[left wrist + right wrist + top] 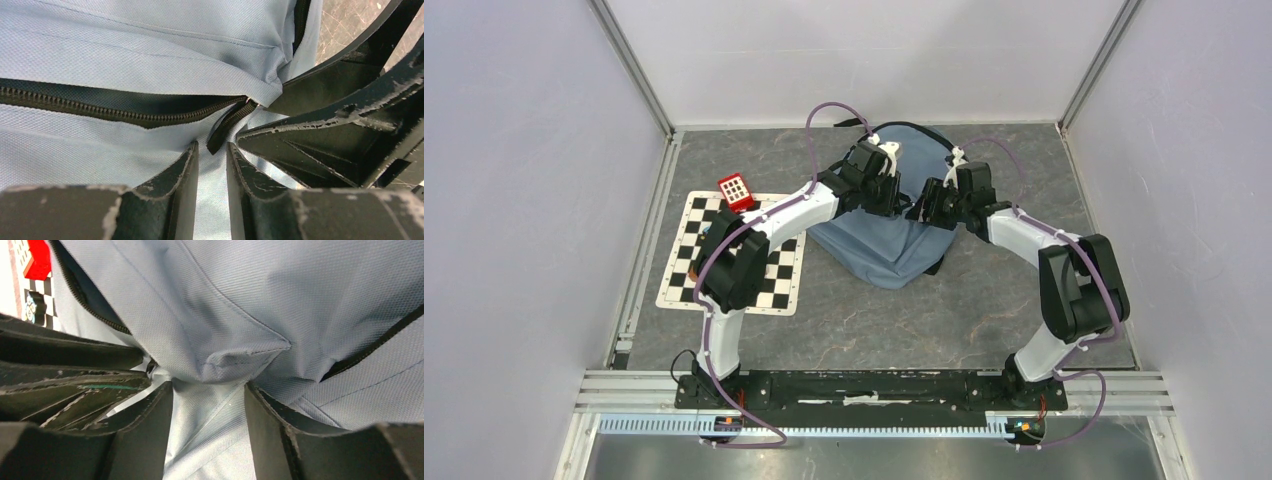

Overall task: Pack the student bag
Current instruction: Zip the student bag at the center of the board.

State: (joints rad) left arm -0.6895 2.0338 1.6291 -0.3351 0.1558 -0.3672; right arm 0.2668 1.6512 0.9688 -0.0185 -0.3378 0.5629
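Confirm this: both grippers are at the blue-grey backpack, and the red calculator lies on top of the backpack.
No. The top external view shows the red calculator lying on the checkerboard mat, apart from the backpack. The left gripper and right gripper are indeed at the backpack.

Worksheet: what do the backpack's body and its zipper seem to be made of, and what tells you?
The student bag: woven matte cloth, probably synthetic; fine grid weave and stitched seams show. Its zipper: small dark teeth on black tape, metal or plastic unclear.

No legible text, brand or number anywhere; only blank white squares on the red block (736, 190) at the checkerboard sheet (686, 262).
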